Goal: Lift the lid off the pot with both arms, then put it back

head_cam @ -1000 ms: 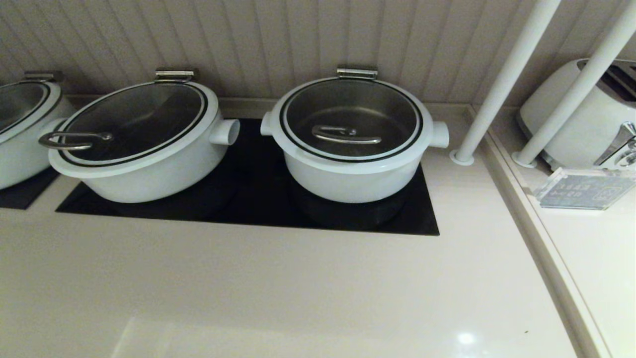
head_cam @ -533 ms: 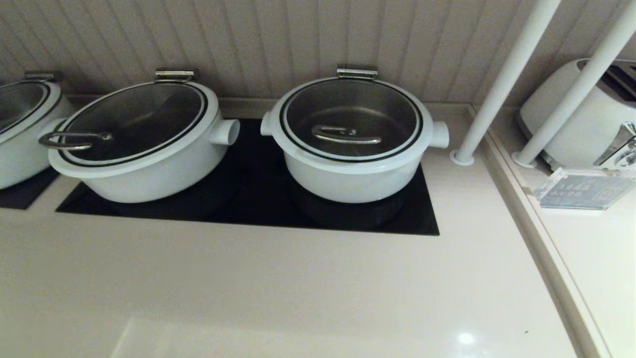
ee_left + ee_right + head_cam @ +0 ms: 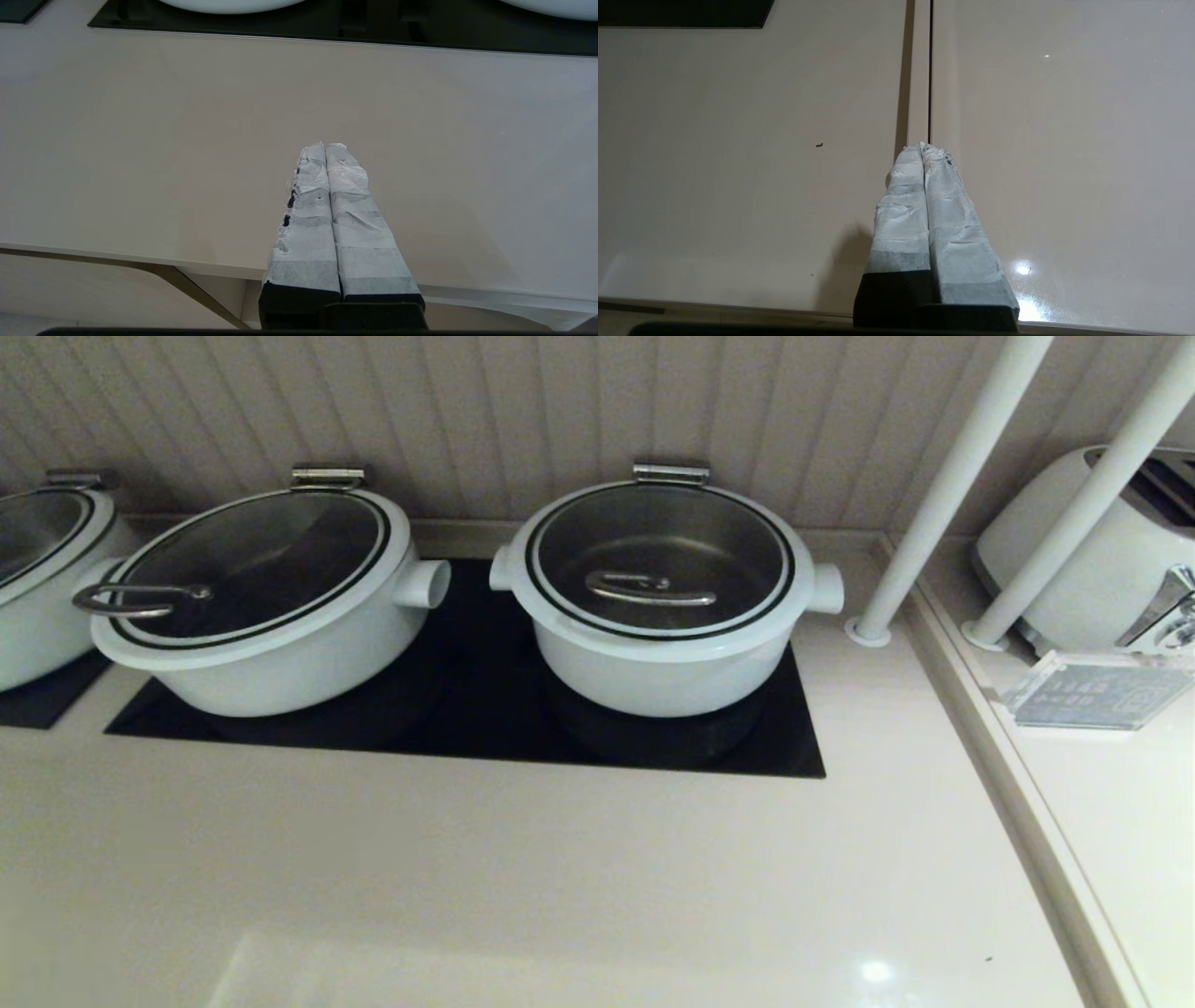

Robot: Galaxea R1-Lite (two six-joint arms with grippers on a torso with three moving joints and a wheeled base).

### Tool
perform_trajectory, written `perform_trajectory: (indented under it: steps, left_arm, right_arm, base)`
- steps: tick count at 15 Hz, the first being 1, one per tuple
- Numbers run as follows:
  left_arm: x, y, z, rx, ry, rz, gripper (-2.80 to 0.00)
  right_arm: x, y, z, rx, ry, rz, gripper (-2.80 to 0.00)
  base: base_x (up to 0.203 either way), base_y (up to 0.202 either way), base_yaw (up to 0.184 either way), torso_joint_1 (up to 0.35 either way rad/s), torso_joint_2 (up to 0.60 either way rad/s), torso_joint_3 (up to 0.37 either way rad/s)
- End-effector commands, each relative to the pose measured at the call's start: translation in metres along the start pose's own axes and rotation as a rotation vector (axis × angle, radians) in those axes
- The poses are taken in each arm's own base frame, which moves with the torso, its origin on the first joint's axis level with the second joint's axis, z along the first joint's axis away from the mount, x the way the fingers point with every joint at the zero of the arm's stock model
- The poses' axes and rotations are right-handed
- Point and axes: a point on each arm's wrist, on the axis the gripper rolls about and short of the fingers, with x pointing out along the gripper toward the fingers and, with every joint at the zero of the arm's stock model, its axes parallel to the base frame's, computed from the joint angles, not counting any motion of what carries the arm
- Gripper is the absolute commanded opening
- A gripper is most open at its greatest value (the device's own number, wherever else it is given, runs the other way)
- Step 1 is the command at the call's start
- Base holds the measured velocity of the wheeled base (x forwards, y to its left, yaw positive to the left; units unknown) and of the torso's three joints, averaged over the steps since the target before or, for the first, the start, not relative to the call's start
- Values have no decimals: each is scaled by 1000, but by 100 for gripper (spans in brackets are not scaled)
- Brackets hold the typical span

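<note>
The round white pot (image 3: 663,677) stands on the black hob (image 3: 485,728) at the middle right of the head view. The glass lid (image 3: 738,537) with white rim and black ring sits on it, its steel bar handle (image 3: 651,589) at the centre. Neither arm shows in the head view. My left gripper (image 3: 325,145) is shut and empty above the beige counter (image 3: 187,140) near its front edge. My right gripper (image 3: 923,147) is shut and empty above the counter, over a seam (image 3: 930,70) between two surfaces.
A wider oval white pot (image 3: 271,663) with a loop-handled lid stands left of the round pot, and another (image 3: 37,616) at the far left. Two white poles (image 3: 943,495) rise at the right. A white toaster (image 3: 1102,560) and a clear sign (image 3: 1097,695) sit beyond them.
</note>
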Motion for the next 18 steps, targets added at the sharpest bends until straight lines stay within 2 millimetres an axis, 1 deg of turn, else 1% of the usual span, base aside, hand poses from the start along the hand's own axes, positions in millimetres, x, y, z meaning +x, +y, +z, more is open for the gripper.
perform_trajectory:
  steps: [1,18]
  left_arm:
    - [0,0,0,-1,-1,1,-280]
    - [0,0,0,-1,-1,1,-280]
  right_arm:
    - [0,0,0,3,0,-2,-280]
    - [0,0,0,-2,1,-4,-280]
  base:
    - [0,0,0,0,0,0]
    - [0,0,0,0,0,0]
